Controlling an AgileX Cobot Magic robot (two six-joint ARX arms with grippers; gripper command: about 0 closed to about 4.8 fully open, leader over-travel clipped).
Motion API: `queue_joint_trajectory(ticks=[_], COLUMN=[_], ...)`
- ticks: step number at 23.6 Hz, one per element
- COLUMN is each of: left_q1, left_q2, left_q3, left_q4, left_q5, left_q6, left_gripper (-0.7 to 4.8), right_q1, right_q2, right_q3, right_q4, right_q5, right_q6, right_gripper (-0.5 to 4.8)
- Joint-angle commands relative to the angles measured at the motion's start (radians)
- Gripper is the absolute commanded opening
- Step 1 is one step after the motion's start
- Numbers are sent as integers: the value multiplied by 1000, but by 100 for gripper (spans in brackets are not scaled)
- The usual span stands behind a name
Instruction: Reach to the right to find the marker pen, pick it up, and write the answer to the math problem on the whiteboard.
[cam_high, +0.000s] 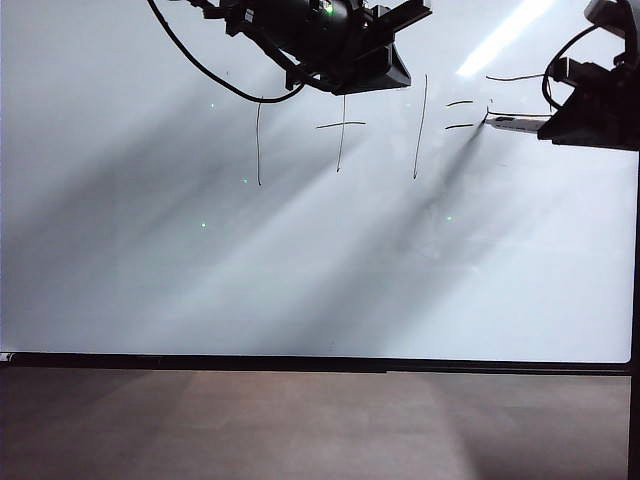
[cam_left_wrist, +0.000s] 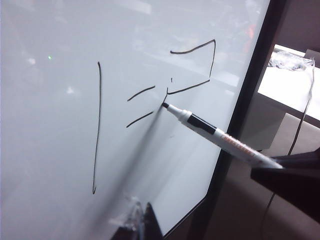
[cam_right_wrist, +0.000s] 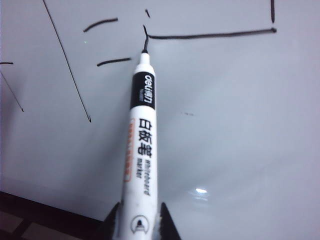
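Note:
The whiteboard (cam_high: 300, 280) carries the math problem (cam_high: 341, 126), one plus one equals, in thin black strokes. To the right of the equals dashes is the answer (cam_left_wrist: 212, 59), showing a top bar, a right side, a middle bar and a short stroke down at its left end. My right gripper (cam_right_wrist: 140, 226) is shut on the marker pen (cam_right_wrist: 142, 150), whose dark tip touches the board at the foot of that short stroke. In the exterior view the pen (cam_high: 514, 123) sticks out leftward from the right gripper (cam_high: 548, 124). My left gripper (cam_left_wrist: 144, 220) hovers shut over the board, holding nothing.
The left arm (cam_high: 330, 40) and its cable hang over the board's top, above the plus sign. A black frame edge (cam_high: 300, 362) bounds the board, with a brown surface (cam_high: 300, 430) in front. Past the board's side edge stands a white bench (cam_left_wrist: 290, 85).

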Motion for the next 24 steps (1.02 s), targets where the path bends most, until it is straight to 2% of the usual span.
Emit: queue_joint_trajectory(ticks=[1,24], left_q1=[-3,-3], left_q2=[-5,-5], left_q3=[2,2], left_q4=[6,5], left_q5=[1,1], left_q6=[4,4], left_gripper=[-4,-4], right_q1=[1,1], right_q2=[5,15], right_q3=[-21,-53], right_q4=[4,85], right_q5=[37,28], right_q6=[1,24], right_gripper=[-9,-9])
